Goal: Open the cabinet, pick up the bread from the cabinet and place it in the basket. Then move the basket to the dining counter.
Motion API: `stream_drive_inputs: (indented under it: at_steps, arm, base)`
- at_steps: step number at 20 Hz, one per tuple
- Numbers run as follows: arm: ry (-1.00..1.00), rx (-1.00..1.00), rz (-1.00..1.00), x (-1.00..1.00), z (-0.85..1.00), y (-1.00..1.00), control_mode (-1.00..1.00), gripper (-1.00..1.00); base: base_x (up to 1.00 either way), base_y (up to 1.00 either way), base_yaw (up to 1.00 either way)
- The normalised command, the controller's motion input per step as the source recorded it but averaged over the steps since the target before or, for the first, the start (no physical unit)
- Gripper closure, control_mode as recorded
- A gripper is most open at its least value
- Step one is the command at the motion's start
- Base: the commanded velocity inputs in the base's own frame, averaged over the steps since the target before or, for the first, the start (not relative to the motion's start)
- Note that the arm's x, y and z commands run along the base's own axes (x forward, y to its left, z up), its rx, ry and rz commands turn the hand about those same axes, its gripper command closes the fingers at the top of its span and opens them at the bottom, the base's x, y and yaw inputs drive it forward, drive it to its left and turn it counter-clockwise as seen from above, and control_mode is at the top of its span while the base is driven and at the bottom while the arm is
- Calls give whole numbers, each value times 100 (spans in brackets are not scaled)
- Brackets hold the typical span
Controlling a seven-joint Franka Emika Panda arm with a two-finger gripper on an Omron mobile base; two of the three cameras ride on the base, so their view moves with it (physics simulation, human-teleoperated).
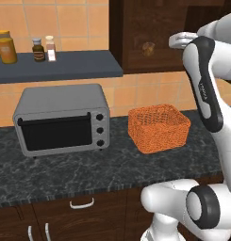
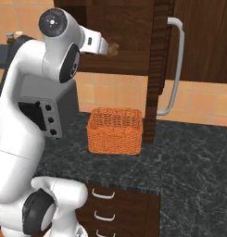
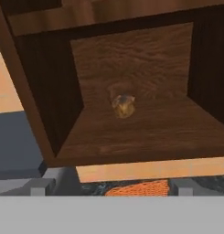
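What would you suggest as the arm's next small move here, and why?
Probably ease the open gripper straight forward into the cabinet toward the bread: the door is already open, the bread sits untouched on the shelf, and the basket is empty.

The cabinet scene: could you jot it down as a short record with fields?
cabinet: door swung open, interior visible
bread: on the shelf inside, toward the back, untouched
basket: on the black counter below the cabinet, nothing in it
toaster oven: left of the basket
tool: open, facing the bread, short of it
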Motion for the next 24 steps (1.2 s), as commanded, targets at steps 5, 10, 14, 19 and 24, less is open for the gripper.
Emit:
stream_drive_inputs:
  at_steps: [5,10,14,19,24]
  arm:
    - [1,-2,5,46,-8,5,-100,-100]
    - [-4,0,0,36,-34,0,-100,-100]
    - [0,0,0,53,-33,0,-100,-100]
    - [4,0,2,73,-7,0,-100,-100]
    - [5,0,3,71,-11,0,-100,-100]
  base:
    - [0,0,0]
    - [0,0,0]
    - [0,0,0]
    - [0,0,0]
    - [0,0,0]
